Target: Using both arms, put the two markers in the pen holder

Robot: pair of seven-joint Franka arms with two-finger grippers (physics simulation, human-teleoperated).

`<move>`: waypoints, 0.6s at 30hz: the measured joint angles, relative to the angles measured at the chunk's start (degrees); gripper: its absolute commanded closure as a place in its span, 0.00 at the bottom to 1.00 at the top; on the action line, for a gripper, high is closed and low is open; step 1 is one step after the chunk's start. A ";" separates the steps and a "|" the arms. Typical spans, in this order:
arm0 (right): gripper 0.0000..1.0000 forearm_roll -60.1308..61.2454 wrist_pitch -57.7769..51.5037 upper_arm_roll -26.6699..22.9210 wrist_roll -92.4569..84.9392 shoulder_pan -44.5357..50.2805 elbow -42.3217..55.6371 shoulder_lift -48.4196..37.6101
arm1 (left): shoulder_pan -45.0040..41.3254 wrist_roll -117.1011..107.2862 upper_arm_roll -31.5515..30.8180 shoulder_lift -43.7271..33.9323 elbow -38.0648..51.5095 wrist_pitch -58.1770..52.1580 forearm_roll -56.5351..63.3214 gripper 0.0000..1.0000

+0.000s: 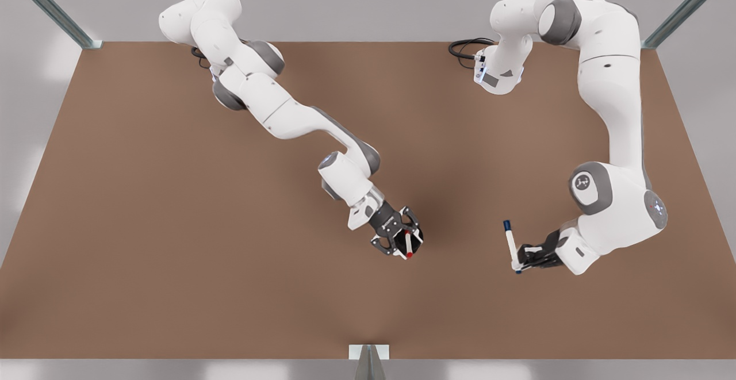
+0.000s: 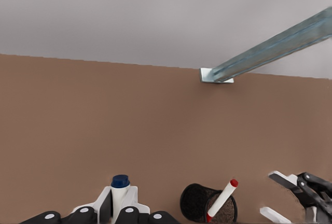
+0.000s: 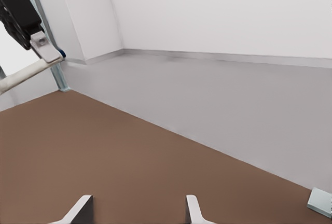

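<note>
The left wrist view reveals the red-capped marker (image 2: 222, 199) leaning inside the pen holder (image 2: 199, 203). Left gripper (image 1: 520, 258) clamps the blue-capped marker (image 1: 510, 244); right gripper (image 1: 402, 241) hangs spread over the holder, empty.

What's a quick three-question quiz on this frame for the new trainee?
1. True or false: the red-capped marker is already in the pen holder.
2. Which gripper holds the blue-capped marker? A) left gripper B) right gripper
3. Fill in: the right gripper's fingers are ___ (open or shut).

Key: 1 true, it leans inside the holder. 2 A, the arm at the front view's right. 3 open, above the holder.
</note>
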 measured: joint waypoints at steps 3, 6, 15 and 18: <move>0.00 0.06 -11.44 2.84 -0.44 -7.92 -5.23 -17.01 | -0.10 6.70 -4.15 2.41 0.62 1.96 -7.61 0.79; 0.00 0.07 -34.22 3.74 -0.80 -18.25 -5.86 -32.41 | -0.30 14.65 -9.03 4.98 1.35 5.31 -15.86 0.79; 0.00 3.80 -79.91 -11.86 1.62 -27.63 -25.43 -55.26 | -1.94 42.95 -12.87 8.41 1.80 11.63 -34.17 0.79; 0.00 6.13 -84.43 -13.51 2.20 -26.31 -30.07 -56.82 | -3.18 50.57 -12.82 8.45 0.08 12.81 -38.18 0.79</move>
